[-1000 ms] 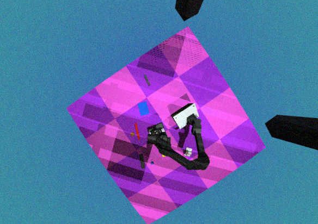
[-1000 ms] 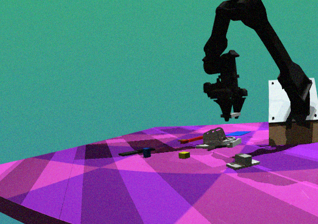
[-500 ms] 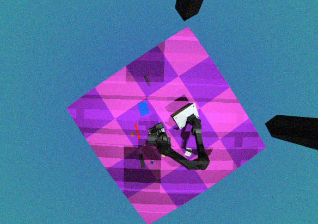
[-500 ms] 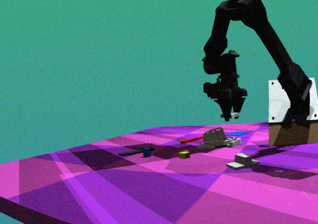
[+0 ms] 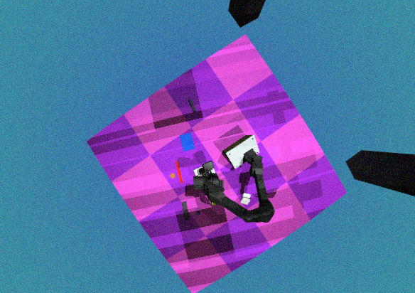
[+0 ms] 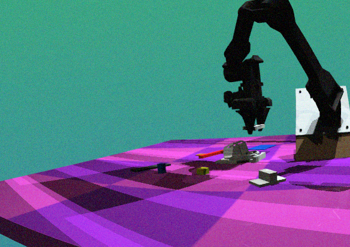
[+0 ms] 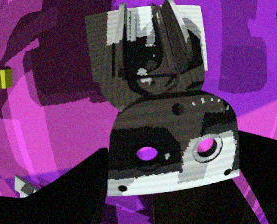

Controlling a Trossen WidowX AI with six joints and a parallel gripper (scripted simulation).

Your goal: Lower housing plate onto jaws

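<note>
My gripper (image 6: 255, 130) (image 7: 170, 146) is shut on the housing plate (image 6: 260, 126) (image 7: 171, 120), a thin grey-white plate with two large holes. It hangs level, or nearly so, above the jaw assembly. The two grey jaws (image 6: 237, 152) (image 7: 173, 30) stand upright side by side on a pale base (image 5: 197, 172) (image 6: 260, 157) (image 7: 95, 55). In the wrist view they show beyond the plate's far edge. The plate is well clear of the jaws in the exterior view. The arm hides most of the assembly in the top view; the stubs are too dark to make out clearly.
A pale stepped block (image 5: 246, 198) (image 6: 267, 176) stands nearer the arm's base. A yellow block (image 6: 202, 171) (image 7: 4, 78), a blue cylinder (image 6: 161, 168), a dark bar (image 5: 185, 210), a red bar (image 5: 179, 172) (image 6: 210, 154) and a blue patch (image 5: 187, 141) (image 6: 263, 147) lie around the assembly.
</note>
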